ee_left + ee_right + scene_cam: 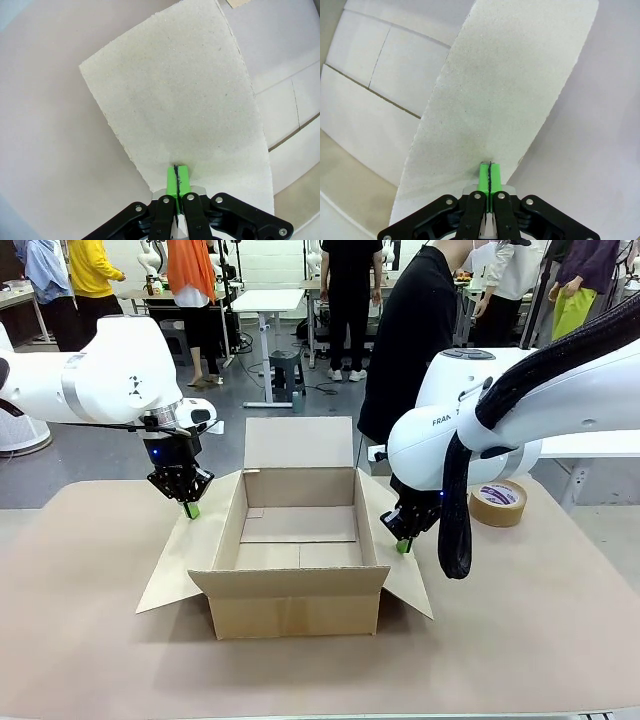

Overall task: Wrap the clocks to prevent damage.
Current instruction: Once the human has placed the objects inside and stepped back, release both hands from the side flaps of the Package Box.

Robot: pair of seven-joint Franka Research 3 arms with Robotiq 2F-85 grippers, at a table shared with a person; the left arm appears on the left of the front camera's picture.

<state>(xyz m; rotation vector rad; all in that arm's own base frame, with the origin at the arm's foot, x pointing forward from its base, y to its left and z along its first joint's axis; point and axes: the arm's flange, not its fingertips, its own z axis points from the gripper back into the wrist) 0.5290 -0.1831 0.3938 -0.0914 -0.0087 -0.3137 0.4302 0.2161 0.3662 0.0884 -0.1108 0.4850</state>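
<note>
No clocks are in view. An open, empty cardboard box (295, 615) stands mid-table with its flaps spread. My left gripper (190, 510) is shut, its green tips pressed down on the box's left flap (185, 565). In the left wrist view the closed pads of the left gripper (177, 172) rest on the left flap (185, 100). My right gripper (402, 545) is shut as well, tips down on the right flap (408, 585). In the right wrist view the right gripper (490, 172) touches the right flap (515, 90). Neither gripper holds anything.
A roll of brown tape (498, 502) lies on the table (520, 640) to the right of the box, behind my right arm. A person in black (410, 340) stands at the far side behind the box. The box's inner floor (365, 100) is bare.
</note>
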